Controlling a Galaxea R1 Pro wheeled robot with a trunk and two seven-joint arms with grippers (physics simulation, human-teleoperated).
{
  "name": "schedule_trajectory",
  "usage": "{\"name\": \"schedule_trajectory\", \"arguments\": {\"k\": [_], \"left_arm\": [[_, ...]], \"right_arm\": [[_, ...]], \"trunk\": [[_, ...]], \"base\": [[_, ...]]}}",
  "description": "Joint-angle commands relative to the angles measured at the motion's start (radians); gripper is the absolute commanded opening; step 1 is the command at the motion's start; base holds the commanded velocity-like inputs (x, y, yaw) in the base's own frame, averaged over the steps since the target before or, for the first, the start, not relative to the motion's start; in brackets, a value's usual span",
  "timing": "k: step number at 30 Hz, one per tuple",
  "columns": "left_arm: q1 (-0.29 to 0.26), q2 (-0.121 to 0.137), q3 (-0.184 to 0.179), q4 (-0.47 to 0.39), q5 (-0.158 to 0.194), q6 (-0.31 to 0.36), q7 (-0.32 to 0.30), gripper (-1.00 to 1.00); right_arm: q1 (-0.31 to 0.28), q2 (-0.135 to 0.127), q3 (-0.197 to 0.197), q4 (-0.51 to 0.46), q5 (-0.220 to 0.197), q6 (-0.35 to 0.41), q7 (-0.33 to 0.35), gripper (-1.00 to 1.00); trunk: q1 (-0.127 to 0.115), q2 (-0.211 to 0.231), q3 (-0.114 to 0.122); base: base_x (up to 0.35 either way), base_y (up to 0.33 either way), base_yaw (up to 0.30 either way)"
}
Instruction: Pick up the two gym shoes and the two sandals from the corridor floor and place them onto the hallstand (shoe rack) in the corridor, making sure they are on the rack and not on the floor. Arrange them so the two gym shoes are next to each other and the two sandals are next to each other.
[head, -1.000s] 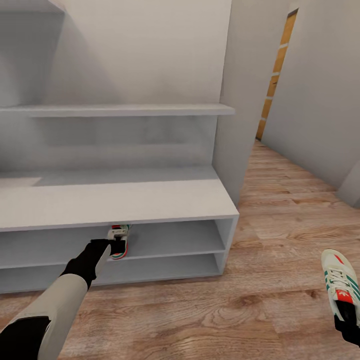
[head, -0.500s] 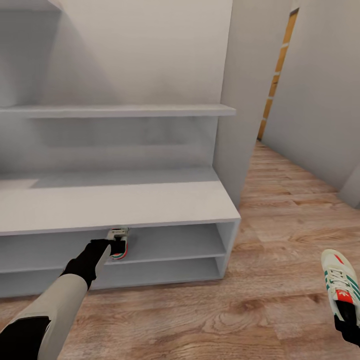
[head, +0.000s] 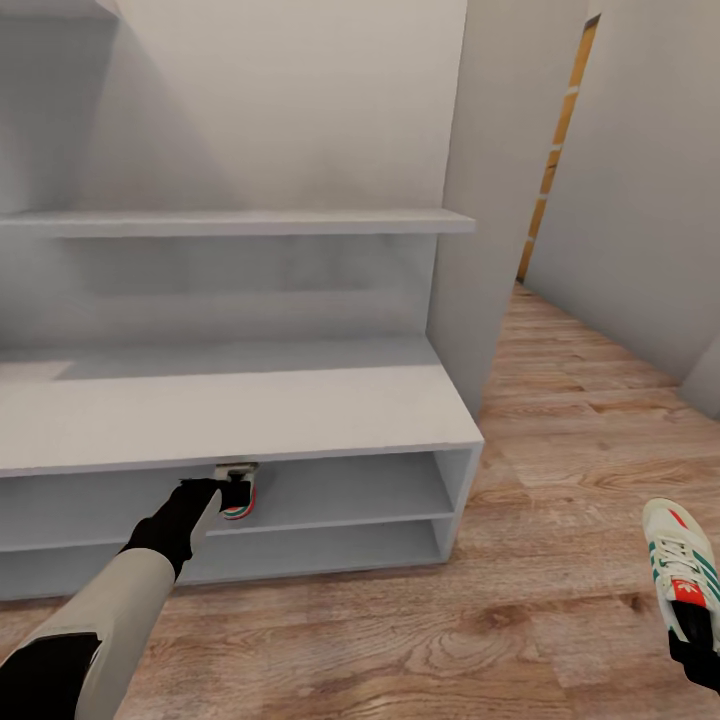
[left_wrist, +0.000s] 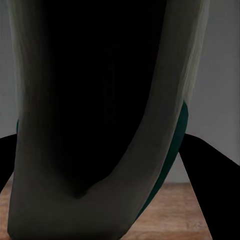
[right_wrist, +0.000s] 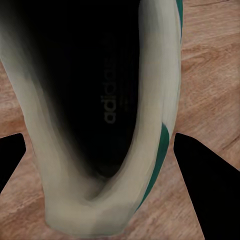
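Reaching under the bench (head: 250, 405) of the hallstand (head: 455, 470), the left hand (head: 228, 490) is seen closed on one gym shoe (head: 240, 492) over the upper open shelf. The other gym shoe (head: 680, 570) is gripped at its heel by the right hand (head: 695, 640) above the corridor floor (head: 560, 420). Both shoes are judged light, soft-walled; the heel collar is best held.
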Motion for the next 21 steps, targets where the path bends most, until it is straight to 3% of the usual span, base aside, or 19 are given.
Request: {"name": "schedule_trajectory", "arguments": {"k": [1,15,16,21], "left_arm": [[0.000,0.000,0.002,-0.001,0.000,0.005,0.001,-1.00],[0.000,0.000,0.001,-0.003,0.000,0.005,-0.001,-1.00],[0.000,0.000,0.001,-0.003,0.000,0.005,-0.002,1.00],[0.000,0.000,0.001,-0.003,0.000,0.005,-0.002,1.00]], "right_arm": [[-0.001,0.001,-0.007,0.001,0.010,-0.004,0.007,-1.00],[-0.001,0.001,-0.007,0.001,0.010,-0.004,0.007,-1.00],[-0.001,0.001,-0.007,0.001,0.010,-0.004,0.007,-1.00],[-0.001,0.001,-0.007,0.001,0.010,-0.004,0.007,-1.00]], "trunk": [[0.000,0.000,-0.001],[0.000,0.000,-0.001],[0.000,0.000,-0.001],[0.000,0.000,-0.001]], "base": [[0.087,0.000,0.000],[0.054,0.000,0.000],[0.003,0.000,0.000],[0.001,0.000,0.000]]}}
